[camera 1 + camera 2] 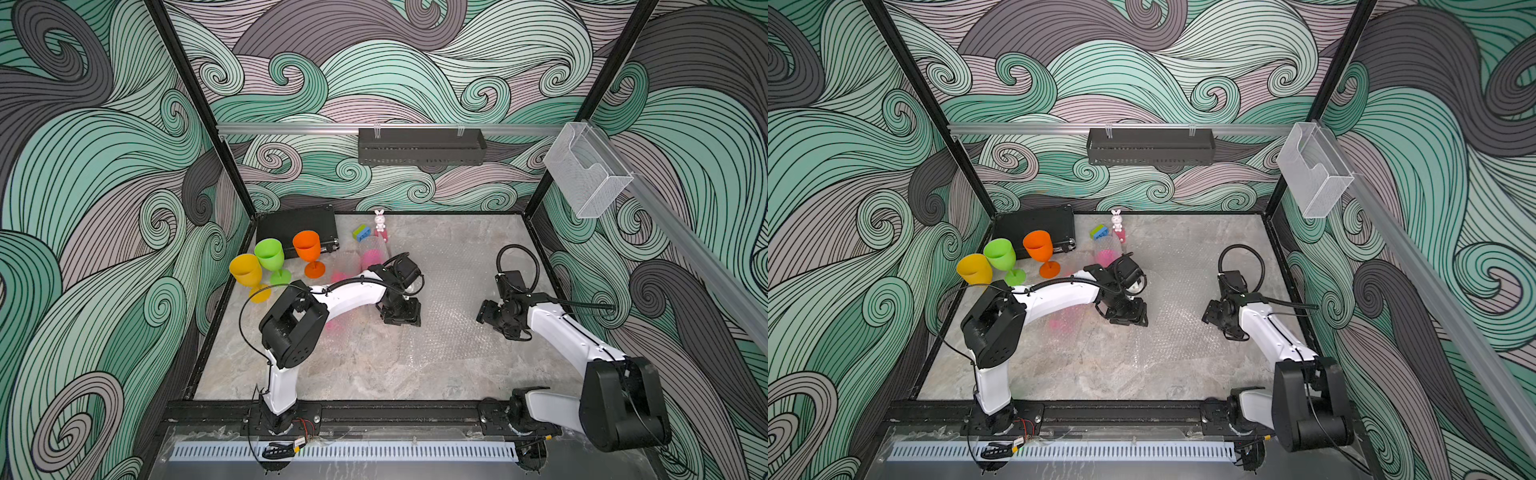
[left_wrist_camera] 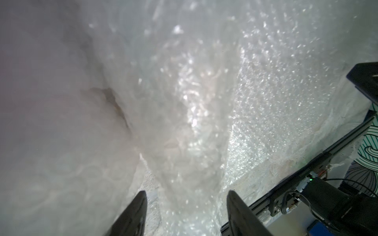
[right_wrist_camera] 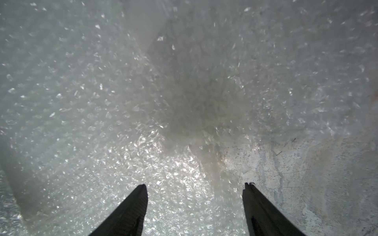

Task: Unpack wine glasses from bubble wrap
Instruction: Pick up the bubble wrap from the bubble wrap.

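Three wine glasses stand upright at the back left: yellow, lime green and orange. A pink one shows through a roll of bubble wrap behind my left wrist. More pink shows through wrap under my left forearm. A flattened sheet of bubble wrap covers the middle of the table. My left gripper is low over it, open, and a raised fold of wrap runs between its fingers. My right gripper hangs open over the sheet's edge.
A black case lies in the back left corner. A green-and-blue block and a white rabbit figurine stand near the back wall. A black basket and a clear holder hang on the rails.
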Motion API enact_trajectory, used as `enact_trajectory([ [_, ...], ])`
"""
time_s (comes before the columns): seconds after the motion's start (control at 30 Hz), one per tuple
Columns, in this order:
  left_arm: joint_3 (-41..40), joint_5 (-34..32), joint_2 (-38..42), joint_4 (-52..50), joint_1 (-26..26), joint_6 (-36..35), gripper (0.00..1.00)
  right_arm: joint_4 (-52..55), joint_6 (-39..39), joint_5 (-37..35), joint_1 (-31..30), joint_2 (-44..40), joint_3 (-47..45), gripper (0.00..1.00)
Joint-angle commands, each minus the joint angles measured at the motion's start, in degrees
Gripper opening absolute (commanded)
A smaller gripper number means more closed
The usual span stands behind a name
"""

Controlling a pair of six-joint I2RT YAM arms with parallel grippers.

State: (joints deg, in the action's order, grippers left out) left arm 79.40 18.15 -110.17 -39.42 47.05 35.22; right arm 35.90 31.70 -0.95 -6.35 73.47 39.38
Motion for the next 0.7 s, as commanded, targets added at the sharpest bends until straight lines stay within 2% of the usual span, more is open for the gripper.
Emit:
enact_trajectory([
  [0.0,1.38,-1.01,-1.19,-0.84,0.41,-1.32,0.53,-1.48,-0.91,1.70,0.22,1.73,-1.21,0.76],
  [0.13,1.33,-0.57,-2.06,-0.98,0.41,-1.13,0.45,-3.24,-0.49,4.50,0.25,3.86,-2.67,0.72],
  [0.3,2.03,-0.66,-2.37,-1.24,0.33,-1.64,0.32,-4.94,-0.46,5.80,0.20,3.34,-3.85,0.56],
  [0.53,4.19,-0.79,-3.21,-1.73,0.33,-2.70,0.05,-6.41,-0.80,6.63,0.21,2.02,-4.06,0.20],
  [0.67,4.03,-0.80,-0.87,0.85,0.33,-4.68,0.00,-6.38,-0.01,6.17,0.20,-3.77,-3.89,0.11],
])
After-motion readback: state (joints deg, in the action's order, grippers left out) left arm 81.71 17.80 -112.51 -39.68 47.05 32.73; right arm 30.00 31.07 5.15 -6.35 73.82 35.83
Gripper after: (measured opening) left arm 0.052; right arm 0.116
